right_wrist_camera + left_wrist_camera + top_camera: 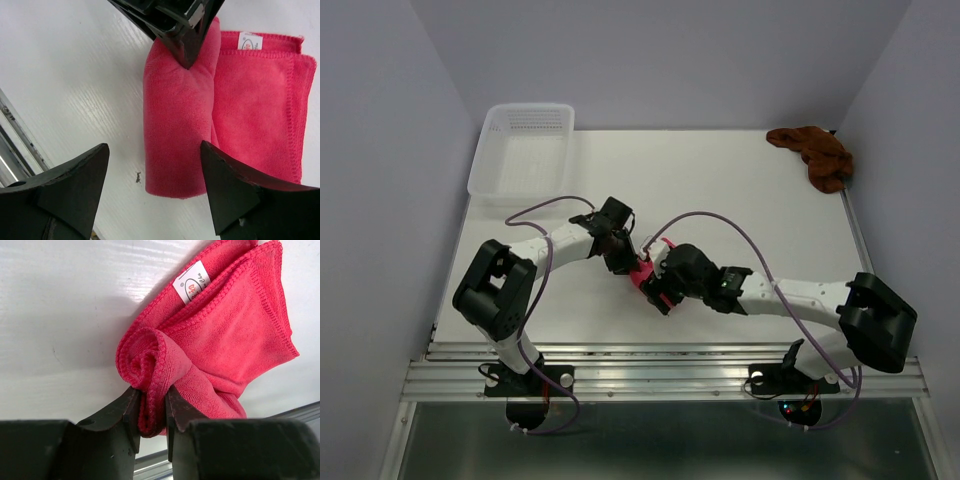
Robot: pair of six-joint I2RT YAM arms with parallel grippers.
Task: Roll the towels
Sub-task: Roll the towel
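The pink-red towel [642, 274] lies partly rolled on the white table, between the two grippers. My left gripper [152, 402] is shut on the rolled end of it [150, 360]; the flat rest with a white label spreads beyond. My right gripper [155, 150] is open just above the other end of the roll [180, 130], touching nothing. The left gripper's fingers [185, 30] show at the far end of the roll. The rust brown towel [817, 155] lies crumpled at the table's far right corner, away from both grippers.
A white perforated basket [523, 150] stands at the far left corner. The metal rail [660, 370] runs along the near table edge. Purple cables loop over both arms. Grey walls close in on three sides.
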